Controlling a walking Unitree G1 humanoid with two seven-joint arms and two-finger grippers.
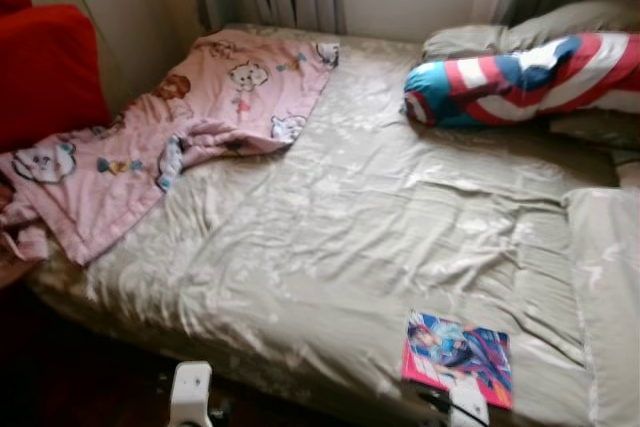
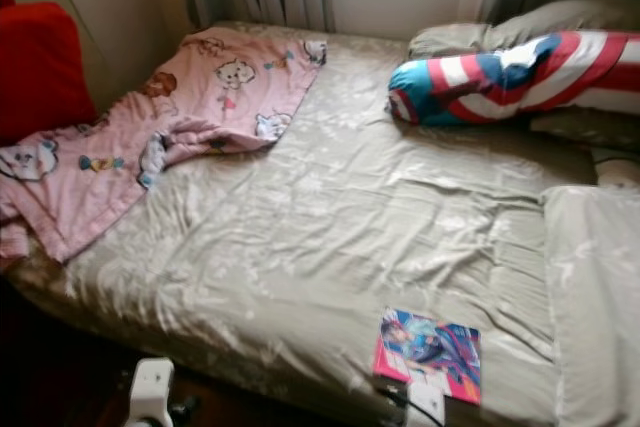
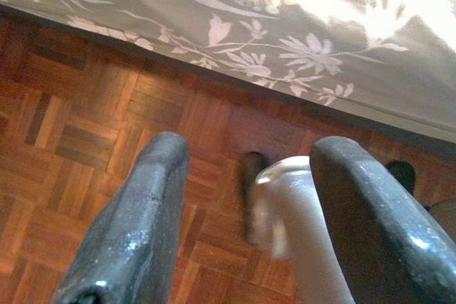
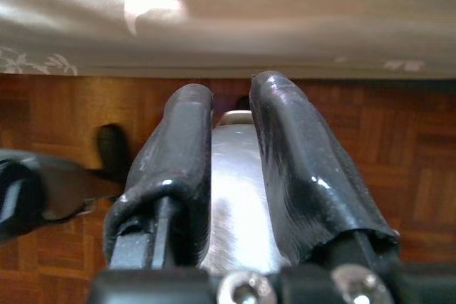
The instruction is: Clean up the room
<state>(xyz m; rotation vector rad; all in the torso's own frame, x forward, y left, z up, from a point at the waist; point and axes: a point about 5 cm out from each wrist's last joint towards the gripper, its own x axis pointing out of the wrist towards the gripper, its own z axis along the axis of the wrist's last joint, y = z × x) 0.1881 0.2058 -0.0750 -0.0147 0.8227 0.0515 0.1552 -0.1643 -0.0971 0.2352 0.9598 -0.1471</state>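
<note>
Both head eyes look forward and down across the bed [image 1: 380,217] from its near edge, while both wrist cameras, hanging low, face the parquet floor [image 3: 85,140] close by.

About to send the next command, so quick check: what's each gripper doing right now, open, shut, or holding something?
Left gripper: open, holding nothing, hanging over the wooden floor beside the bed.
Right gripper: fingers nearly together, nothing held, also low over the floor.
</note>
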